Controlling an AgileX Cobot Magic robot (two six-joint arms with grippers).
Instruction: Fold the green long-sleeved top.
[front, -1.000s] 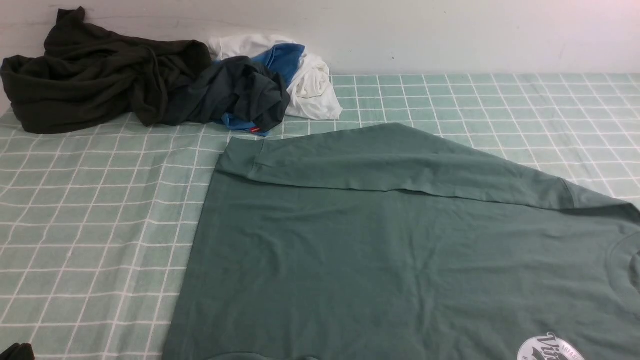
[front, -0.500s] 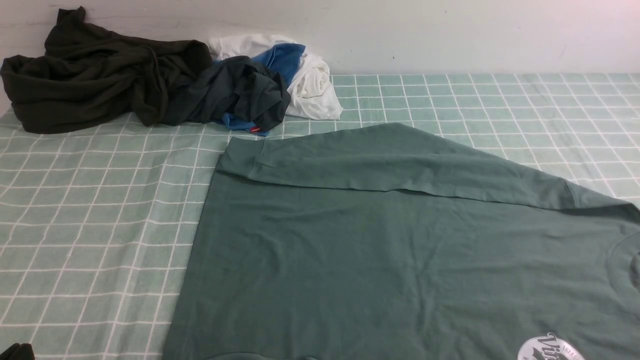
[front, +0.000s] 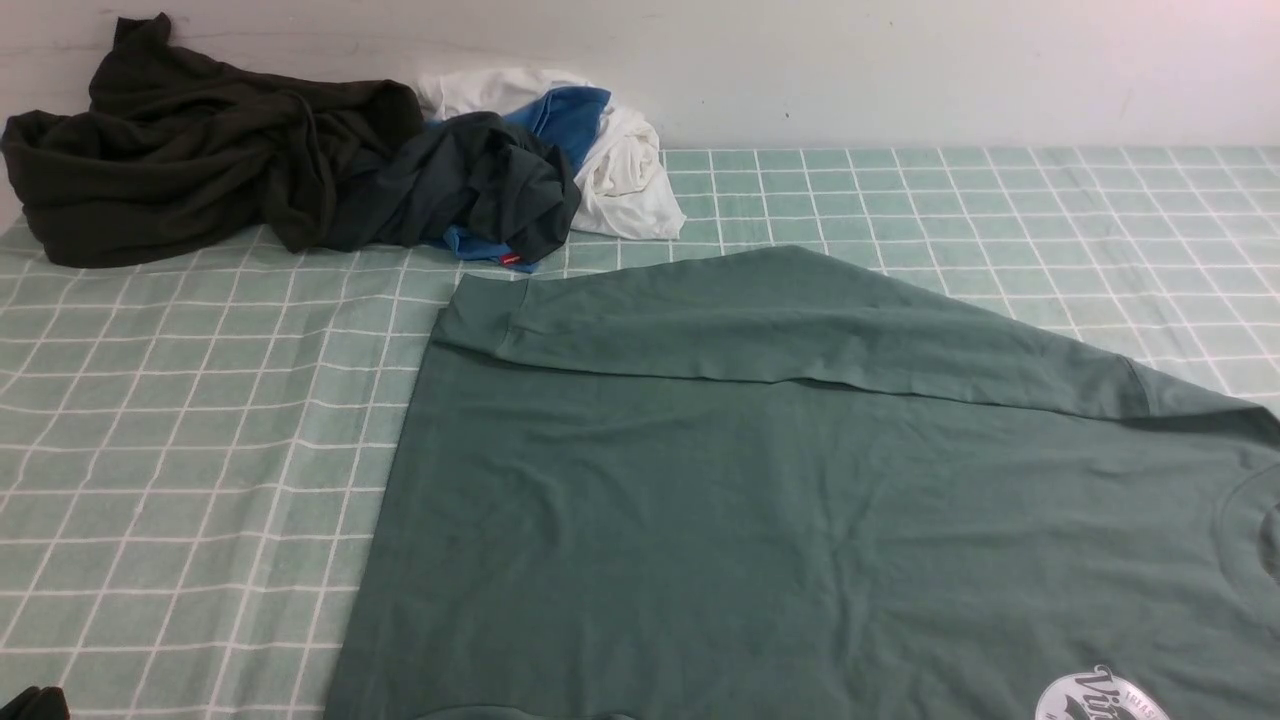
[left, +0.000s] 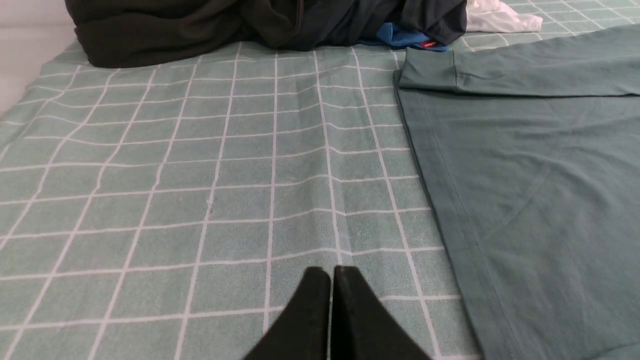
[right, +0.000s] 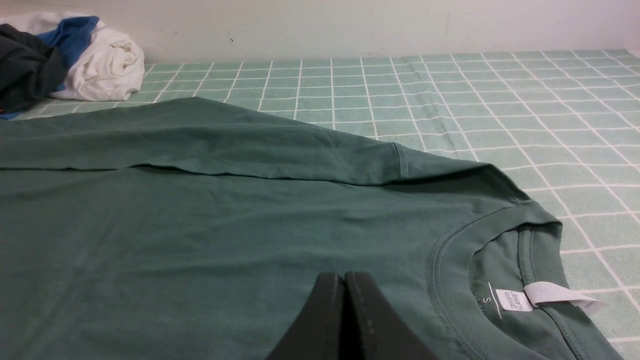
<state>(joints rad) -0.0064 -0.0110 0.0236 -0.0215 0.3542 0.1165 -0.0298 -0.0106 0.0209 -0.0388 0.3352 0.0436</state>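
While the green long-sleeved top (front: 800, 520) lies flat at lower right of the front frame on the checked sheet (front: 180, 450), one sleeve (front: 800, 320) laid along its far edge, both grippers are pinched tight w/ nothing held: left gripper (left: 331, 270) over bare sheet, right gripper (right: 344, 275) over the top near its neckline (right: 450, 240). Upper left: dark garment (front: 200, 170) & white-and-blue garment (front: 620, 160), heaped.
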